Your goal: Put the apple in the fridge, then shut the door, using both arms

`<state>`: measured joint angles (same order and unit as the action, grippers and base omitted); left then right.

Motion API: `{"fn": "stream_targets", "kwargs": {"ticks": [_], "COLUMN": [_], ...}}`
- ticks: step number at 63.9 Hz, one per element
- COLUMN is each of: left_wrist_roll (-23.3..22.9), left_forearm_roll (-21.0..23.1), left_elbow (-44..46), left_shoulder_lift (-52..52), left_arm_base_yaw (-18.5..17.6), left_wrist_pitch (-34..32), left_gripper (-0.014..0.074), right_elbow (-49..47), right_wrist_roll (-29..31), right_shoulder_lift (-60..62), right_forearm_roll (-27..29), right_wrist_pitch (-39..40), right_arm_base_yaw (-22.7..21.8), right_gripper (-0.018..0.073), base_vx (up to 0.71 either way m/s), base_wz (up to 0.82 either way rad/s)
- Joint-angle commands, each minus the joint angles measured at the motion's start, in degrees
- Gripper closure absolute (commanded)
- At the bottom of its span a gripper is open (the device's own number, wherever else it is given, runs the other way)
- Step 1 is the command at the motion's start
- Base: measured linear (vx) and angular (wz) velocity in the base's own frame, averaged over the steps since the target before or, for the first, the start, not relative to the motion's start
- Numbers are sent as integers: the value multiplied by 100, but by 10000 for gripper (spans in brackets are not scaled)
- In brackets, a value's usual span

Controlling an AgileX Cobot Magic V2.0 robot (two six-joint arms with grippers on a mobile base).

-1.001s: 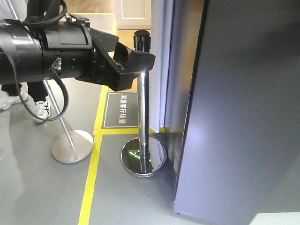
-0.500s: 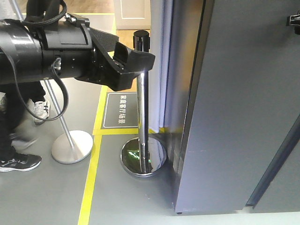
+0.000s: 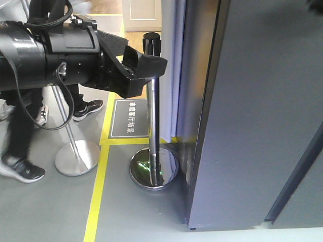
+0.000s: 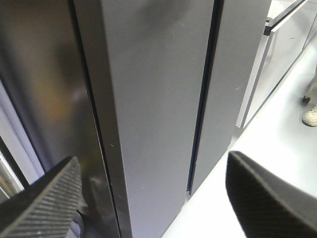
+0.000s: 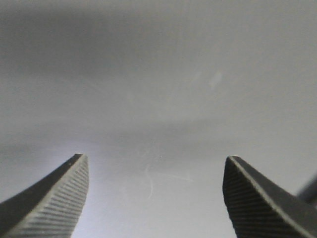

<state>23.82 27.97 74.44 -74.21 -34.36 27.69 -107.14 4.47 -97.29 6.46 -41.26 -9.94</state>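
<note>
Door (image 3: 262,116) looks shut, same as half a sec ago; apple not in view, presumably inside fridge. Left claw (image 4: 148,198) wide open, empty; right claw (image 5: 153,193) likewise, facing door. Risk: push glances off.

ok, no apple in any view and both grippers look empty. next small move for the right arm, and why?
Probably push the right gripper straight forward against the door. Its jaws are open and empty, and the flat grey panel fills the wrist view. In the front view the door's edge seems to lie flush along the fridge, so it looks shut.
</note>
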Motion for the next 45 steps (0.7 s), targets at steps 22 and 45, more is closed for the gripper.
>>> {"fn": "stream_targets", "kwargs": {"ticks": [22,45], "left_wrist_roll": [-13,-13], "left_forearm_roll": [155,155], "left_elbow": [153,153], "left_shoulder_lift": [154,154], "left_arm_base_yaw": [1,1], "left_wrist_pitch": [-342,-342], "left_gripper": [27,27], "right_elbow": [2408,4441], "right_wrist_roll": [992,1049], "right_shoulder_lift": [3080,4842], "right_forearm_roll": [1123,1161], "right_wrist_pitch": [519,722], "right_arm_base_yaw": [1,1], "right_gripper": [9,9], "base_vx": [0,0], "base_wz": [0,0]}}
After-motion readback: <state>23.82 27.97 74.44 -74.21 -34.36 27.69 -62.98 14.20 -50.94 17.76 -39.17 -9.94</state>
